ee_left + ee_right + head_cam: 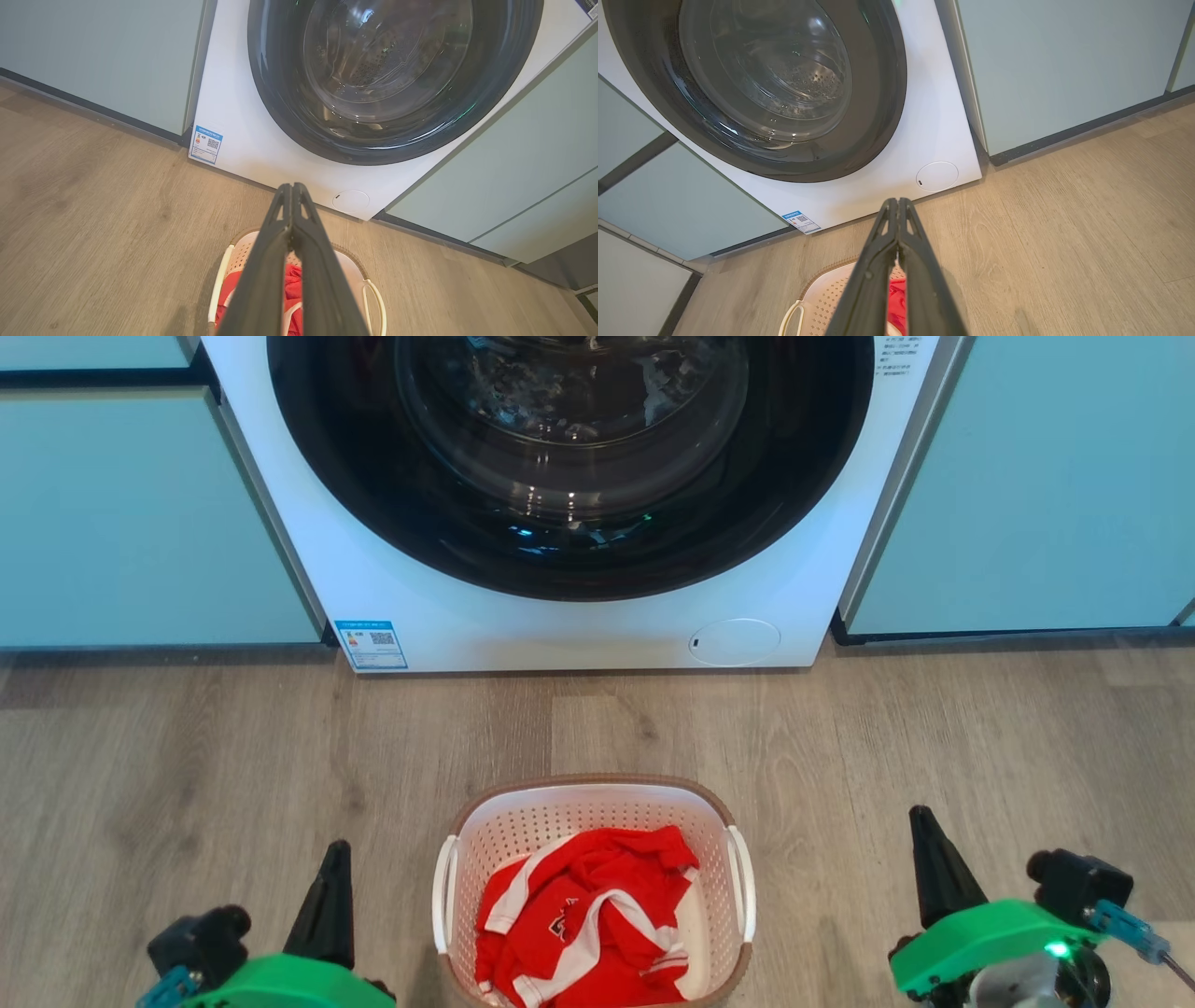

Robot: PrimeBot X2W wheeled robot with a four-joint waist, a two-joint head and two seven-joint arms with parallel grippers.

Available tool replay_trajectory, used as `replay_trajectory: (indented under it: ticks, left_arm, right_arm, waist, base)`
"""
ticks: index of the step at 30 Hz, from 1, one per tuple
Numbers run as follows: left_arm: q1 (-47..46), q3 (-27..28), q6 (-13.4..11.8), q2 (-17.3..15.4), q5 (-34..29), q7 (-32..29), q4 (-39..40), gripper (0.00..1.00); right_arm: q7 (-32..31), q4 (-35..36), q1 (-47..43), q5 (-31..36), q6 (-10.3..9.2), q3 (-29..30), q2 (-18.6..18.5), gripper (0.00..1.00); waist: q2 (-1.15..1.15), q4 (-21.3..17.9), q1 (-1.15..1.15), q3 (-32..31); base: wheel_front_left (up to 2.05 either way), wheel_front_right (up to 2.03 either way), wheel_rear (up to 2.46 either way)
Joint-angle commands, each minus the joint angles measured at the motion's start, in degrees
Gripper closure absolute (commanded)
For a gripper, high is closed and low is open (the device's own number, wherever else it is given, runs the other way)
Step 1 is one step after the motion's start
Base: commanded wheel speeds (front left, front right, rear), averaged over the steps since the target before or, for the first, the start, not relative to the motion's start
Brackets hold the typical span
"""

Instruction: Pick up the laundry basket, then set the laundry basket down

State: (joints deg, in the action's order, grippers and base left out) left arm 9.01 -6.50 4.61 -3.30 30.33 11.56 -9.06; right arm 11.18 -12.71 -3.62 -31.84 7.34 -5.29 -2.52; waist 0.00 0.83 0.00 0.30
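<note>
- The left jaws are pressed together: their two long dark fingers (264, 280) meet along their length and at the tips, with nothing between them.
- The right jaws are likewise together, the fingers (873, 280) tip to tip and holding nothing.
- In the head view the left fingers (327, 905) rise at the lower left and the right fingers (938, 877) at the lower right, each from a green housing, both clear of the basket.
- The laundry basket (560, 817) stands on the wooden floor (187, 775) between the two jaws, untouched by either. The left jaws are nearer to it than the right.
- Its brown rim runs round white perforated walls, with a white handle (445, 896) on each short side.
- A crumpled red and white garment (588, 915) lies inside it.
- Beyond the basket, with a strip of bare floor between, stands a white washing machine (523, 625) with a dark round door (569, 467), a blue label (372, 645) at its lower left corner and a round cover (734, 641) at the lower right.
- Pale blue-green cabinets (140, 523) flank the machine on both sides.
</note>
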Motion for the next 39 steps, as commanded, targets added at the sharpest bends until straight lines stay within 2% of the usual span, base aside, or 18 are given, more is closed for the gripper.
replay_trajectory:
  ticks: [1,39]
  left_arm:
    - [-3.31,1.33,0.54,-0.61,1.89,-0.45,1.3,1.0]
    - [-7.65,4.61,1.42,-1.01,25.2,-6.14,-0.92,1.0]
  right_arm:
    - [-0.31,1.47,3.1,-1.97,0.04,0.42,-0.95,1.0]
    - [-5.8,0.51,5.5,-24.81,0.08,3.44,-1.62,1.0]
  waist:
    - [0.0,-0.02,0.0,0.0]
    - [0.0,-0.32,0.0,-0.04]
  base:
    - [0.0,0.0,0.0]
    - [0.0,0.0,0.0]
